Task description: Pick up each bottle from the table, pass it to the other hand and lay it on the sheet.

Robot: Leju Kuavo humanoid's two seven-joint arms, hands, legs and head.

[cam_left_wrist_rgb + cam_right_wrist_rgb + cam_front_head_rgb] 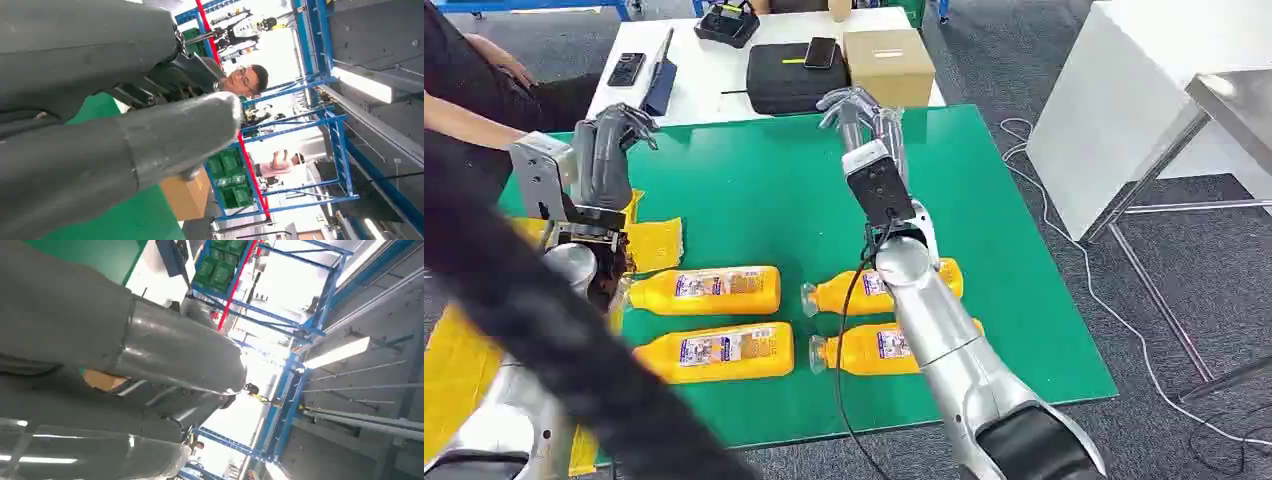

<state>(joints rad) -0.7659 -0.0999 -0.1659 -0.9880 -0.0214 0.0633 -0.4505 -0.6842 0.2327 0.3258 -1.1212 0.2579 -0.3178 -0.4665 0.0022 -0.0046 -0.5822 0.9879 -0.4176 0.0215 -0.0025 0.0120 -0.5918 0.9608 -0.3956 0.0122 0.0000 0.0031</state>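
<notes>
Both silver arms rise from the near edge of the green table. A blurred dark bar, perhaps a cable, crosses in front of the left arm. The left hand is lifted above the table's left edge, fingers up and slightly apart, holding nothing. The right hand is raised toward the far edge, fingers spread and empty. From the left wrist, a thick grey thumb fills the foreground with nothing against it; from the right wrist, the thumb likewise stands free.

Four orange bottles lie on their sides near the front edge, in two rows of two. The far left bottle and near left bottle lie parallel, just apart, near the middle of the table. The far right bottle and near right bottle lie with clear caps pointing left, both partly hidden behind the right forearm. A yellow sheet lies crumpled at the left edge, running down toward the near left corner, with no bottle on it.

Beyond the far edge stands a white table with a black case, a brown box, and a phone. A person's arm reaches in at the far left.
</notes>
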